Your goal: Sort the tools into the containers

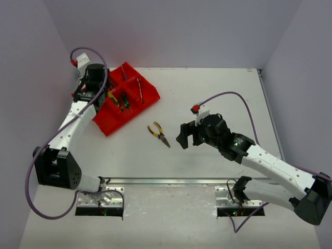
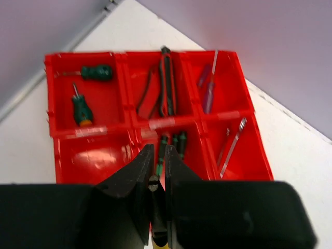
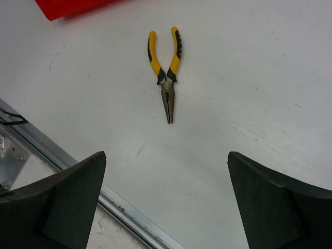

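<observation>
The red divided tray (image 1: pixel 115 123) sits at the far left. My left gripper (image 1: pixel 101 93) hangs over it, shut on a yellow-and-black screwdriver (image 2: pixel 154 184) held between the jaws (image 2: pixel 158 150). In the left wrist view the tray (image 2: pixel 58 155) holds green-black screwdrivers (image 2: pixel 82 110), red-black knives (image 2: pixel 167 83), blue screwdrivers (image 2: pixel 208 88), silver wrenches (image 2: pixel 234 142) and more green-black tools (image 2: pixel 179 141). A pair of yellow-handled pliers (image 1: pixel 158 134) lies on the table, and it also shows in the right wrist view (image 3: pixel 166 72). My right gripper (image 1: pixel 182 136) is open and empty just right of them, its midpoint (image 3: pixel 166 154) short of the nose.
A metal rail (image 1: pixel 171 181) runs along the near table edge between the arm bases. The tray's near-left compartment (image 2: pixel 93 158) holds nothing. A corner of the red tray (image 3: pixel 67 5) shows at the top of the right wrist view. Grey walls close in the table on three sides.
</observation>
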`<state>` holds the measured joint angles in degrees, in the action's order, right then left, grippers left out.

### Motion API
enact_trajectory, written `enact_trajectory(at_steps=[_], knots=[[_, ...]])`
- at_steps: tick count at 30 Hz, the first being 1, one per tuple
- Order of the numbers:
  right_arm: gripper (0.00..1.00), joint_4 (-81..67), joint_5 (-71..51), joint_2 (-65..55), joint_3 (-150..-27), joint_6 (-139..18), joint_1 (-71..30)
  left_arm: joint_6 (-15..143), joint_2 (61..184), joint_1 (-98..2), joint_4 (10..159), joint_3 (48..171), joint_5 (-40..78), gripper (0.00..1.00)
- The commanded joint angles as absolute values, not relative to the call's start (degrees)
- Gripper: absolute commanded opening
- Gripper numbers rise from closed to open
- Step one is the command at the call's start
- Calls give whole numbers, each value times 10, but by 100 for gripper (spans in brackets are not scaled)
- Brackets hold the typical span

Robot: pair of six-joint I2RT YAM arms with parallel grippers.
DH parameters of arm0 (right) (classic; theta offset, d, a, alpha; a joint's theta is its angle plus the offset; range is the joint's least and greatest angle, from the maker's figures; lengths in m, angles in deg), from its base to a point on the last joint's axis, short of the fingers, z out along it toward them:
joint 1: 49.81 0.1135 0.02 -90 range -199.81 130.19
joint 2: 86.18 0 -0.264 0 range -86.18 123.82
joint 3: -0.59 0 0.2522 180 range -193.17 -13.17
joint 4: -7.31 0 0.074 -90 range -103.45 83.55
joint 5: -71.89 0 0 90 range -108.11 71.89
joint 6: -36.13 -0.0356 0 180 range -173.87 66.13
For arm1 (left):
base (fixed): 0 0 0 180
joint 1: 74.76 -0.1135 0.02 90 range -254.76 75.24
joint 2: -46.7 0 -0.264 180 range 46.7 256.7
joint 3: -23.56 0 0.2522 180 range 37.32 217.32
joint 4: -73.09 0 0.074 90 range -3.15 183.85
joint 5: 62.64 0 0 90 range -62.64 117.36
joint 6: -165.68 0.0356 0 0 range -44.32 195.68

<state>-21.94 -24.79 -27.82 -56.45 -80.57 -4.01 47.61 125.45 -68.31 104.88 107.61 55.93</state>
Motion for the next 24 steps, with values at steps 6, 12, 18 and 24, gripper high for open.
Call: enact_trajectory(at_steps=[6, 12, 18, 24], knots=[[99, -211, -191, -301, -536, -805, -43, 686, 1342, -763, 919, 1097, 476, 0], [99, -211, -184, -315, -524, -797, -43, 704, 1362, -803, 886, 1046, 371, 0], [99, -209, -183, -325, -516, -793, -42, 716, 1393, -810, 845, 1000, 353, 0], [99, -205, -183, -316, -518, -790, -43, 712, 1413, -811, 849, 985, 360, 4]])
